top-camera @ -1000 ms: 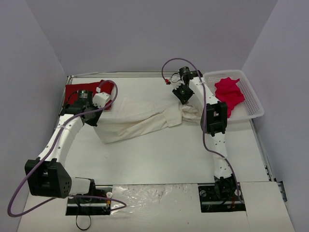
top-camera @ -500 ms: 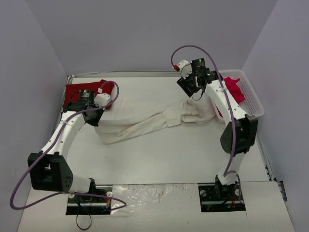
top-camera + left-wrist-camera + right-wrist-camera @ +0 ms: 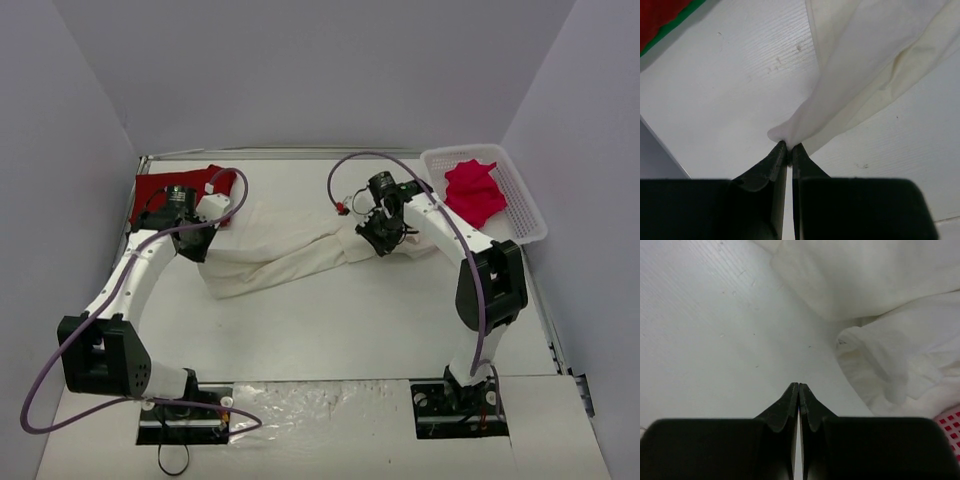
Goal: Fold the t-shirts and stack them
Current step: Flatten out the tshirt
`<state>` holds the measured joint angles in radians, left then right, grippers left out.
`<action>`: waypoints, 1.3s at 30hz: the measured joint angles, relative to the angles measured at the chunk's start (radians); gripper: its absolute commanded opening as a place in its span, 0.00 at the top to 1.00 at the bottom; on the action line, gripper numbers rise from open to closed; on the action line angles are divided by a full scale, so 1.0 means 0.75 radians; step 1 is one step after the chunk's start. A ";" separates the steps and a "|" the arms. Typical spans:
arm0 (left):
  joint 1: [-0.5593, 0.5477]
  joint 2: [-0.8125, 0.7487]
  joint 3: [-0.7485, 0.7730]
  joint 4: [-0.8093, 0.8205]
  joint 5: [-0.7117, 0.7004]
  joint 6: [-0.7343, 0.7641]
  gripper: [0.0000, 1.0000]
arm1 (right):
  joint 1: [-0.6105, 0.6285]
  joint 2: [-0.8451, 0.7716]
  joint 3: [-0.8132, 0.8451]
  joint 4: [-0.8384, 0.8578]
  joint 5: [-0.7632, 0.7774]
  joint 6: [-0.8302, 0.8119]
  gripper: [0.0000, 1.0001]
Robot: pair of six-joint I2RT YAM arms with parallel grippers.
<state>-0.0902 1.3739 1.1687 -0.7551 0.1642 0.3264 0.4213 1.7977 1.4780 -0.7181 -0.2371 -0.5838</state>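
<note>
The large cream-white cloth t-shirt (image 3: 290,250) is plain, with faint yellowish shading along its folds. Left of it, the plain red cloth t-shirt (image 3: 152,190) shows a green strip at one edge in the left wrist view. Right of it, the plain pinkish-red cloth t-shirt (image 3: 475,192) sits in the white plastic lattice basket (image 3: 525,215), patterned with a grid of small openings. The white worktop (image 3: 330,320) has fine parallel ribbing. The left hand (image 3: 789,150) and right hand (image 3: 799,390) are black.
</note>
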 measured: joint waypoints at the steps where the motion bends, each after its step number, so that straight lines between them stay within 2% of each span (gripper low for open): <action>1: 0.000 0.001 0.000 0.001 0.003 0.001 0.98 | 0.001 0.023 -0.014 -0.013 -0.006 0.001 1.00; 14: 0.000 0.006 -0.006 0.005 0.025 0.001 0.98 | 0.024 0.285 0.006 0.008 -0.034 0.025 1.00; 24: 0.000 0.002 -0.040 0.016 0.026 0.001 0.98 | 0.010 0.345 0.047 0.222 0.307 0.191 1.00; 30: 0.000 0.002 -0.047 0.020 0.030 0.001 0.98 | -0.076 0.345 0.105 0.322 0.456 0.248 1.00; 37: 0.000 0.002 -0.048 0.028 0.031 0.001 0.98 | -0.136 0.345 0.116 0.366 0.554 0.266 1.00; 39: 0.000 0.002 -0.047 0.028 0.031 0.001 0.98 | -0.132 0.344 0.116 0.366 0.545 0.264 0.95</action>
<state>-0.0902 1.3750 1.1332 -0.7341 0.1875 0.3267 0.3222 2.0556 1.5650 -0.4435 0.1715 -0.3859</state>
